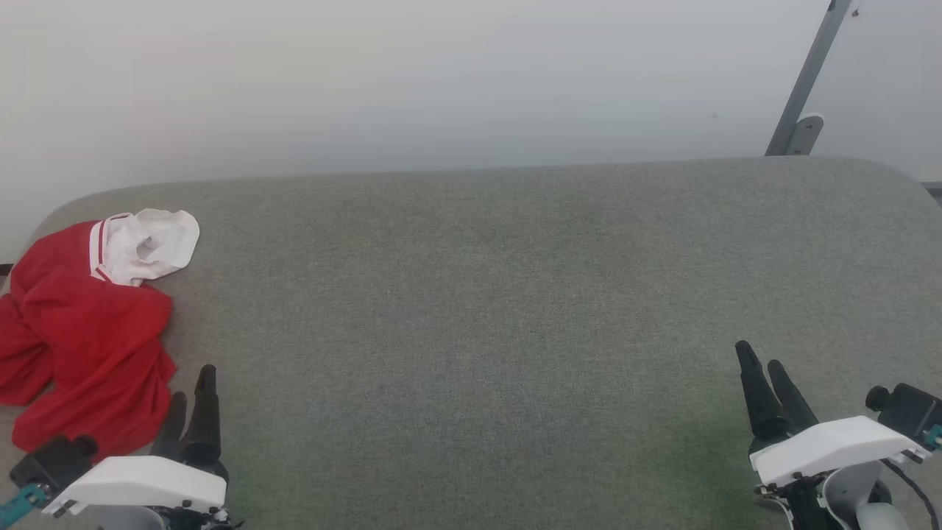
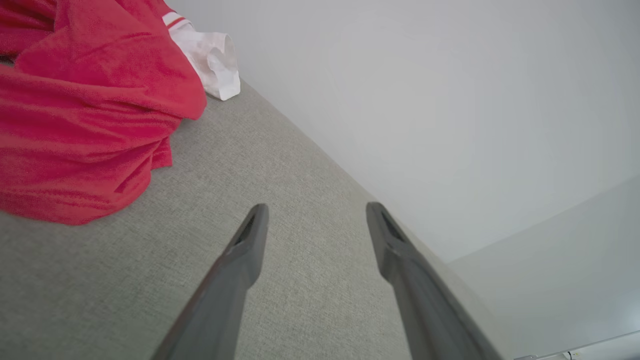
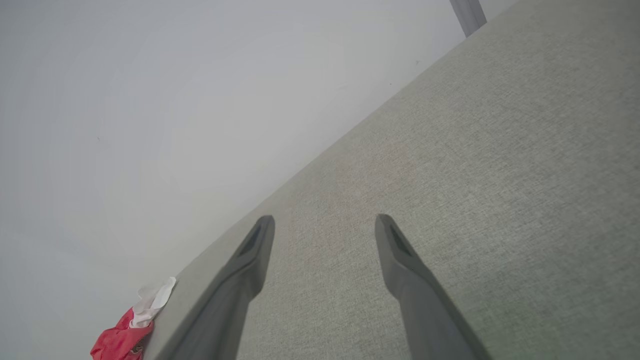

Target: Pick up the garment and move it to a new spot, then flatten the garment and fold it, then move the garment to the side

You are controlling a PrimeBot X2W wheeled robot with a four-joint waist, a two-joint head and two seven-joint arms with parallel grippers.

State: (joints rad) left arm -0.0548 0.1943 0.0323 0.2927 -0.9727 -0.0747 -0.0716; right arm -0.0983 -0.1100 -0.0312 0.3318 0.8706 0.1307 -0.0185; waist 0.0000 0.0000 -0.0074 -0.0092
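The garment (image 1: 81,338) lies crumpled in a red heap at the far left of the grey fabric surface (image 1: 500,309), with a white sleeve at its far end. In the left wrist view the garment (image 2: 85,105) sits to the upper left of my fingers. My left gripper (image 1: 193,394) stands open just to the right of the heap's near edge, apart from the cloth, and its jaws (image 2: 316,212) hold nothing. At the lower right my right gripper (image 1: 762,361) is open and empty over bare fabric (image 3: 324,222). The garment (image 3: 127,332) shows small and far off in the right wrist view.
A pale wall (image 1: 441,81) rises behind the surface's far edge. A grey metal post with a bracket (image 1: 806,96) leans at the back right corner. The surface's corners are rounded.
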